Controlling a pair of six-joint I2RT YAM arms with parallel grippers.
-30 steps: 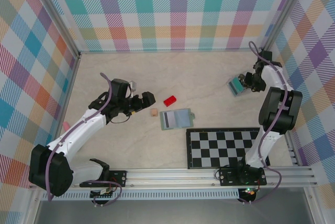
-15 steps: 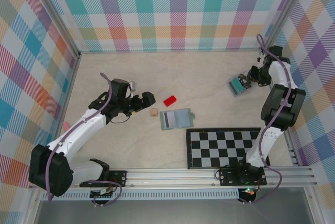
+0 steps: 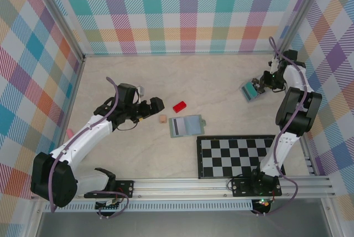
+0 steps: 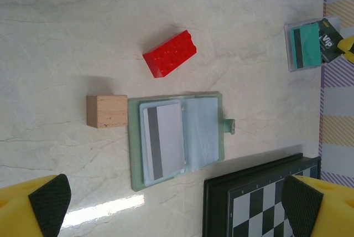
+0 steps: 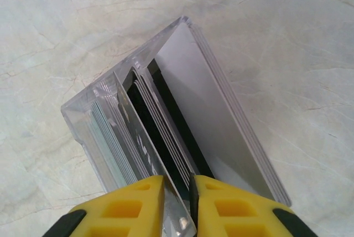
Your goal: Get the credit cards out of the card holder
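- Card holder (image 3: pixel 186 125) lies open and flat on the table (image 3: pixel 221 76), a little below the centre of your top view. It sits just above the upper-left corner of the checkerboard (image 3: pixel 235 156).
- In your left wrist view the card holder sits mid-frame with its side tab pointing right. A striped card (image 4: pixel 163 142) shows in its left panel.
- A wooden cube (image 3: pixel 162 119) rests right against the holder's left edge, near its upper corner.
- A red block (image 3: pixel 179 107) lies just above the holder, apart from it.
- Your left gripper (image 3: pixel 156 106) hangs left of centre in the top view, just left of the red block. Its fingers are spread wide and hold nothing.
- Your right gripper (image 3: pixel 260 86) is at the upper right of the top view, at a clear box (image 3: pixel 249 92) that stands well apart from the card holder.
- In your right wrist view the yellow fingers (image 5: pixel 138 204) come in from the bottom edge. They are still part open around the edge of a dark card (image 5: pixel 178 217), which stands in the clear box among other cards.
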